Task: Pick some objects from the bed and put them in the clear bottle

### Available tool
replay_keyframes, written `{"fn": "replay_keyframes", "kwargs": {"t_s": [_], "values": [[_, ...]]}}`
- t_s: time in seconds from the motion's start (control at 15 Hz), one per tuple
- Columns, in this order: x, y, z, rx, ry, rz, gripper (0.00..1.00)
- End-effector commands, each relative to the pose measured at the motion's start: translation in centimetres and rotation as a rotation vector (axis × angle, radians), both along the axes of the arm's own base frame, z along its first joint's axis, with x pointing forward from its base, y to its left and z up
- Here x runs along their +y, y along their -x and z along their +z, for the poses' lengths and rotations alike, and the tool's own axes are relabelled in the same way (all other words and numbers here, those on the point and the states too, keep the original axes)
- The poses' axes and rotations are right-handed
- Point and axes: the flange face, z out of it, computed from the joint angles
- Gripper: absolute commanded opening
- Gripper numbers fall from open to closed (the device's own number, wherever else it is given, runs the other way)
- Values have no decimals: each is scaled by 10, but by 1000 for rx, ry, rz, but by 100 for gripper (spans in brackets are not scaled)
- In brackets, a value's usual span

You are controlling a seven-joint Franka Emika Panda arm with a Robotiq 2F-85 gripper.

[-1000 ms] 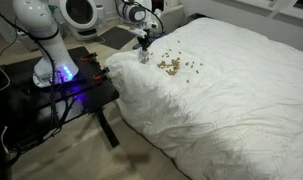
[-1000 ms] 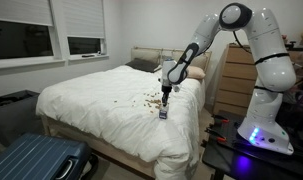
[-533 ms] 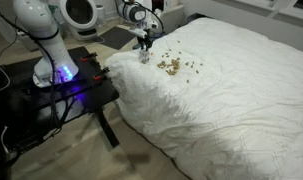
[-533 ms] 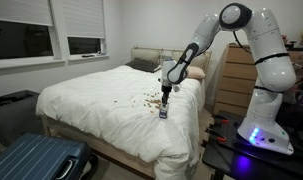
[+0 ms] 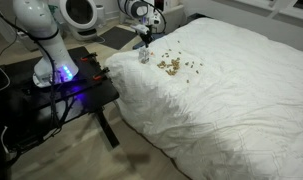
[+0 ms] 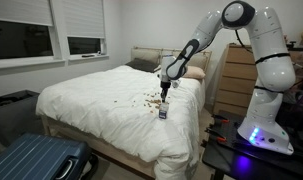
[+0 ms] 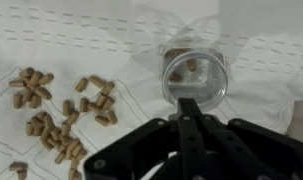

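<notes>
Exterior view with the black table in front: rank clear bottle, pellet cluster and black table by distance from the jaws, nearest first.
1. clear bottle: directly under the jaws, near the edge of the bed.
2. pellet cluster: beside the bottle, further in on the bed.
3. black table: off the bed, standing alongside it.

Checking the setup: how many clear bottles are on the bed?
1. The clear bottle stands upright on the bed, beside the pellets, below the gripper; folds might hide others.
</notes>
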Motion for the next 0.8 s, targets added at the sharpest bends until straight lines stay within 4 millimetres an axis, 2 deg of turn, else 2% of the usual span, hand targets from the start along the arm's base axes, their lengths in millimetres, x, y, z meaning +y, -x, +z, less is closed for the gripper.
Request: {"fn": "replay_keyframes", "kwargs": {"t_s": [0.0,0.2,0.4,0.6,0.73], "values": [[-8,-3,25,-11,0,-11,0],[-25,-8,42,-52,5,-43,0],[-53,-13,56,-86,14,-93,0],[-83,-18,61,-107,22,-145,0],[-95,-22,62,-116,25,-160,0]]}}
